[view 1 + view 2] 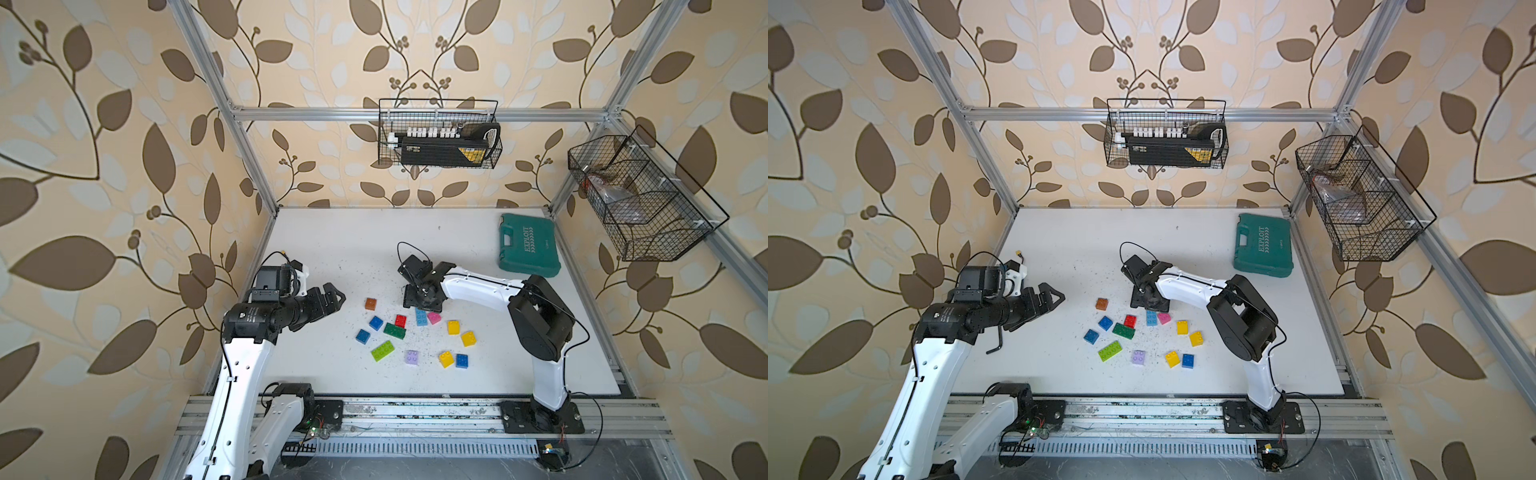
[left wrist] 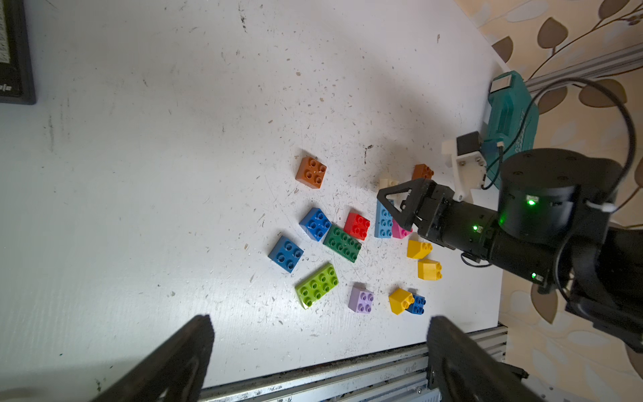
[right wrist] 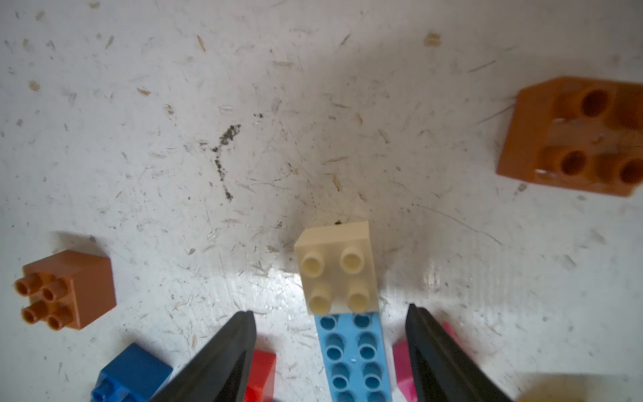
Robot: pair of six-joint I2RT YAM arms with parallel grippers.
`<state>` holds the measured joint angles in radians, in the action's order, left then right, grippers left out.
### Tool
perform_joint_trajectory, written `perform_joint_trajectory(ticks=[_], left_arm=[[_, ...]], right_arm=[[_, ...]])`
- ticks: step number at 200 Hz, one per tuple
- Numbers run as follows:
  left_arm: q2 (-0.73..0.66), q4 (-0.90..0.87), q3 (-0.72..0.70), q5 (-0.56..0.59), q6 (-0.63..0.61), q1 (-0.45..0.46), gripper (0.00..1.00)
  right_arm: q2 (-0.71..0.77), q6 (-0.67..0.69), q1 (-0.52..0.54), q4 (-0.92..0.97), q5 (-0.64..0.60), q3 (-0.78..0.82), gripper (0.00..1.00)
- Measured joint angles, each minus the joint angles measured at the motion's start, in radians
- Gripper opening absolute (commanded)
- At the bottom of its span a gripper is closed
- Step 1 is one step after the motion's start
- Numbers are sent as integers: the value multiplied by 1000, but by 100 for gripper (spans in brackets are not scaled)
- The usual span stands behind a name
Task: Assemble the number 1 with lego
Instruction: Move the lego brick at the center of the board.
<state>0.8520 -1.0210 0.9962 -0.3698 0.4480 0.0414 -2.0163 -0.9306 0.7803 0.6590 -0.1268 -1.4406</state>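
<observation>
The lego lies scattered mid-table in both top views: a brown brick, blue squares, a red one, a dark green long brick, a lime long brick, a lilac one and yellow ones. My right gripper points down, open, with a finger either side of a light blue long brick and a gap on each side. A white brick butts against that brick's far end. A pink brick lies beside it. My left gripper hovers open and empty to the left of the pile.
A teal tool case lies at the back right of the table. Another brown brick sits beyond the right gripper. A black hex key lies under the left arm. Wire baskets hang on the walls. A metal rail runs along the front edge.
</observation>
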Motion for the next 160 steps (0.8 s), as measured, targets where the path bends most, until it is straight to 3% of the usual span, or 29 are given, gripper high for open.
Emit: perform_joint_trajectory(ticks=[93, 114, 160], left_arm=[[12, 0, 0, 0, 0, 0, 99], [12, -1, 0, 0, 0, 0, 99], [12, 0, 0, 0, 0, 0, 99]], right_arm=[[-310, 94, 50, 35, 63, -510, 71], [-290, 104, 53, 50, 54, -483, 72], [-30, 97, -31, 5, 56, -127, 74]])
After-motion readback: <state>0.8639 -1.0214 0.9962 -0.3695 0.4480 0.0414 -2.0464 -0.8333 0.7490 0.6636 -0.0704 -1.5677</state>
